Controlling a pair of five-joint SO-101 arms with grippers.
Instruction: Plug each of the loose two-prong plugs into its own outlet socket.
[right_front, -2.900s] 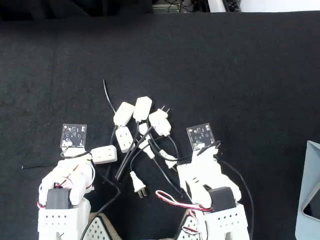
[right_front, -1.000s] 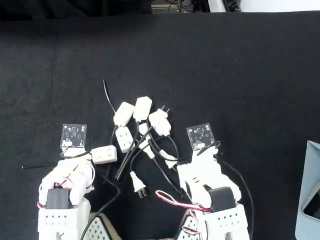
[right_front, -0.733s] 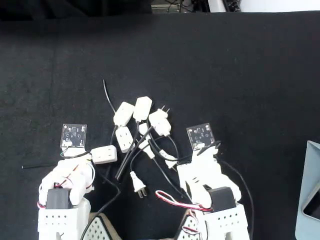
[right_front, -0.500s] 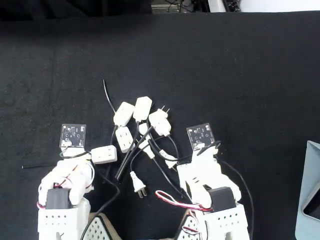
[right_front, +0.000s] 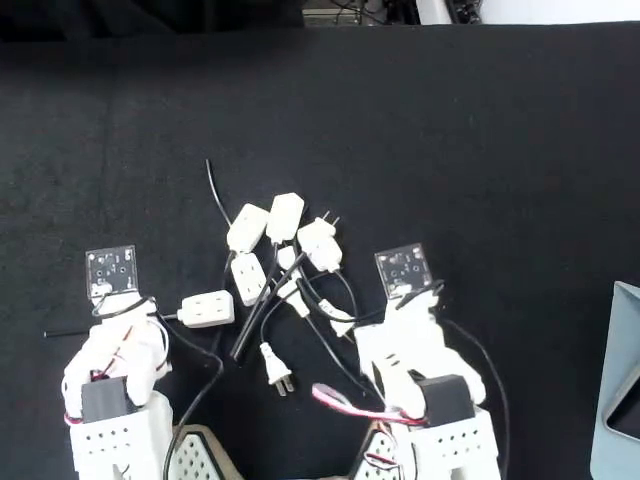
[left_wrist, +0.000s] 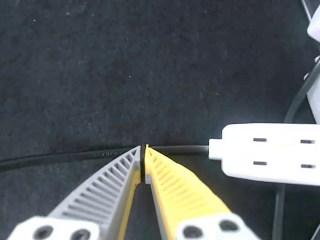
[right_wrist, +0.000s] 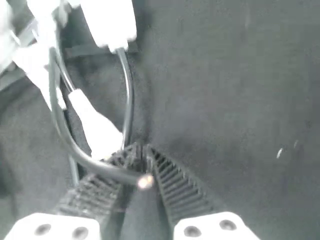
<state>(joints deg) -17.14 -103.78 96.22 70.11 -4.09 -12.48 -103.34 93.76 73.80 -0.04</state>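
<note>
High view. A white outlet block (right_front: 208, 309) lies flat on the black table (right_front: 480, 150), just beside the left arm (right_front: 108, 360), on that arm's inner side. A black cord (right_front: 70, 329) leaves the block's end, passes under the arm's wrist and trails out past it. One loose plug (right_front: 275, 367), with two bare prongs, lies near the block between the two arms. A tangle of white sockets and plugs (right_front: 270, 240) sits just beyond the block, on the side away from the arms. At the tangle's far side from the block is a pronged plug (right_front: 319, 243), its prongs pointing away from the arms. The right arm (right_front: 415, 360) is well apart from the block, across the tangle's cords.

Left wrist view. On the left gripper (left_wrist: 143, 150), the grey and yellow fingers are pressed together with no gap at the tips. The tips meet right at the black cord. It is not pinched between them. The outlet block is near the tips, slots up.

Right wrist view. The right gripper (right_wrist: 142, 150) is closed tip to tip with nothing between. A black cable (right_wrist: 95, 165) crosses over one finger. A white plug (right_wrist: 97, 131) lies just beside the tips.
</note>
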